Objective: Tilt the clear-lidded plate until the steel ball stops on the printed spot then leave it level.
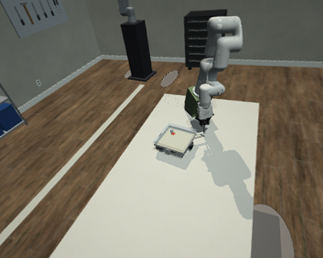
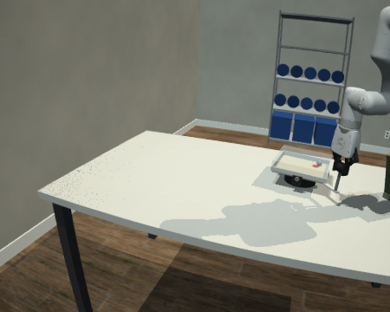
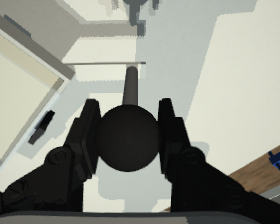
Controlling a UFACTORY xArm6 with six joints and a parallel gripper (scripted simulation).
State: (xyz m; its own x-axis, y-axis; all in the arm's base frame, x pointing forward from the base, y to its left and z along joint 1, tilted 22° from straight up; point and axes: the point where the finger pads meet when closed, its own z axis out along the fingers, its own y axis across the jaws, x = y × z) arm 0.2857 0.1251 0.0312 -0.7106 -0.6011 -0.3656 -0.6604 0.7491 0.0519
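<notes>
The clear-lidded plate (image 1: 174,140) sits on a dark pivot base (image 2: 299,179) near the far end of the white table. Its cream floor has a red printed spot (image 1: 173,134) near the far corner. The small steel ball (image 1: 171,131) lies right beside the spot, at its edge; it also shows in the exterior view (image 2: 319,162). My gripper (image 1: 203,123) hangs just off the plate's right side, pointing down. In the wrist view the gripper (image 3: 128,106) is shut on a dark round knob (image 3: 128,138) atop a thin upright rod (image 2: 336,182). The plate's edge (image 3: 25,75) lies to the left.
A dark green box (image 1: 191,100) stands behind the gripper at the arm's foot. A grey rounded object (image 1: 271,235) sits at the table's near right edge. A shelf with blue bins (image 2: 309,87) and a black cabinet (image 1: 204,36) stand away from the table.
</notes>
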